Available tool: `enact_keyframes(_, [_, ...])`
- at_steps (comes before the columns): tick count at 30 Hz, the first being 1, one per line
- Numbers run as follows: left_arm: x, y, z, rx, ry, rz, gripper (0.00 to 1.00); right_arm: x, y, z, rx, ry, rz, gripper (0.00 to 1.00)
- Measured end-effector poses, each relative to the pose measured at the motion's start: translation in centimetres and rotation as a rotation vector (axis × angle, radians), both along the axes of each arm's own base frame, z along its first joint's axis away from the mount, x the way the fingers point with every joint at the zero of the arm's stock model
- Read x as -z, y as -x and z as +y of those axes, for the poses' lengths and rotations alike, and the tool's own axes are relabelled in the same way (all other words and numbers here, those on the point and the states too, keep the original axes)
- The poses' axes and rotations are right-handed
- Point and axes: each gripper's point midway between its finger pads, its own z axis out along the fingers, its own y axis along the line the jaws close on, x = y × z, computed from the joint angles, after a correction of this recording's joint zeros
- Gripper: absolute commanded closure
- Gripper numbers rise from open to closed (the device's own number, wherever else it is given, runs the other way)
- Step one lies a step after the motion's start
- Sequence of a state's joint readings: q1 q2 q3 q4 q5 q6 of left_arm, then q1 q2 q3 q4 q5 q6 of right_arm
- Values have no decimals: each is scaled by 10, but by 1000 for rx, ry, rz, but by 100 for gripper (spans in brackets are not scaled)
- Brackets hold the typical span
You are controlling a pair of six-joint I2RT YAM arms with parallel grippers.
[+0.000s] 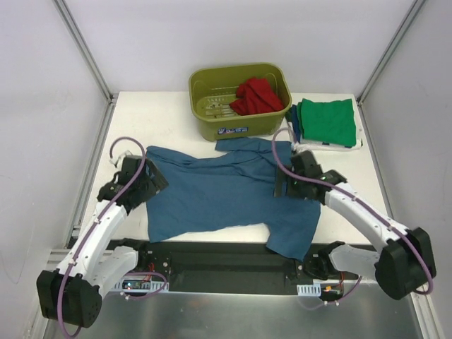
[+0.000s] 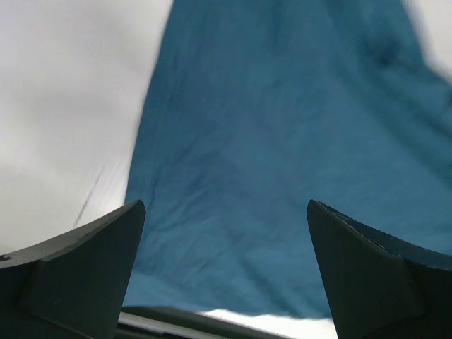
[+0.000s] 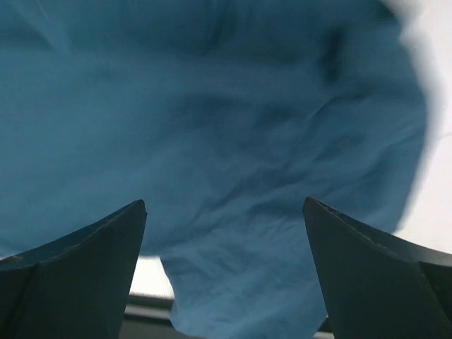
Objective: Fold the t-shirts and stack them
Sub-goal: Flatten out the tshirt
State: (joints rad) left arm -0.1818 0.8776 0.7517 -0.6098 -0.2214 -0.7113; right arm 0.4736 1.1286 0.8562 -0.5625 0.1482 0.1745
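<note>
A teal-blue t-shirt (image 1: 226,192) lies spread on the white table, one sleeve hanging over the near edge at the right. My left gripper (image 1: 152,182) is at its left edge, open; the left wrist view shows the teal cloth (image 2: 282,141) below the open left gripper (image 2: 224,206). My right gripper (image 1: 284,186) stands over the shirt's right part, also open, with teal cloth (image 3: 212,120) under the right gripper (image 3: 224,203). Nothing is held. A bright green t-shirt (image 1: 326,121) lies folded at the back right. A red t-shirt (image 1: 256,96) sits crumpled in the tub.
An olive-green plastic tub (image 1: 212,121) stands at the back middle, just behind the teal shirt's top edge. Dark blue cloth (image 1: 292,124) and a white sheet (image 1: 332,145) show under the green shirt. Frame posts and white walls close in the table's sides.
</note>
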Motion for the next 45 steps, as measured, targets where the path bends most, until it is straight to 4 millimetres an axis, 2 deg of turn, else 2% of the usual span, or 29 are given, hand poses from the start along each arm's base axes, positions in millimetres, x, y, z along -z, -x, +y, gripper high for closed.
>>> enact_keyframes(2, [36, 19, -8, 23, 43, 91, 1, 39, 25, 9, -40, -11, 119, 3])
enact_keyframes(3, [48, 25, -12, 32, 66, 113, 1, 58, 38, 10, -51, -9, 184, 3])
enact_keyframes(4, [60, 33, -16, 42, 92, 141, 1, 72, 50, 10, -52, -3, 241, 3])
enact_keyframes(6, [76, 42, -24, 59, 133, 170, 1, 88, 61, 8, -40, 7, 309, 3])
enact_keyframes(9, [87, 43, -33, 75, 179, 185, 1, 94, 56, 12, -28, 3, 325, 3])
enact_keyframes(11, [92, 35, -36, 79, 186, 189, 1, 99, 52, 14, -23, 22, 353, 3])
enact_keyframes(14, [106, 28, -35, 69, 170, 236, 1, 100, 31, 22, -12, 33, 355, 3])
enact_keyframes(16, [105, 15, -36, 61, 162, 240, 1, 99, 17, 27, 1, 25, 349, 3])
enact_keyframes(23, [109, -26, -24, 6, 65, 263, 1, 96, -29, 35, 45, -28, 335, 3])
enact_keyframes(28, [108, -56, -18, -13, 21, 269, 1, 92, -49, 34, 53, -39, 318, 3])
enact_keyframes(32, [93, -76, -21, 3, 19, 224, 1, 78, -61, 36, 29, -49, 276, 3])
enact_keyframes(34, [81, -79, -21, 8, 21, 185, 1, 65, -63, 36, 19, -61, 238, 3])
enact_keyframes(38, [46, -65, -8, -35, -4, 96, 1, 25, -54, 31, 16, -109, 112, 3])
enact_keyframes(41, [28, -39, 8, -118, -22, 40, 1, 1, -34, 18, 43, -135, 22, 3])
enact_keyframes(44, [32, -6, 22, -213, -17, 32, 1, -8, -14, 1, 100, -146, -43, 3])
enact_keyframes(45, [39, 7, 27, -245, -17, 46, 9, -9, -8, -4, 121, -146, -60, 3])
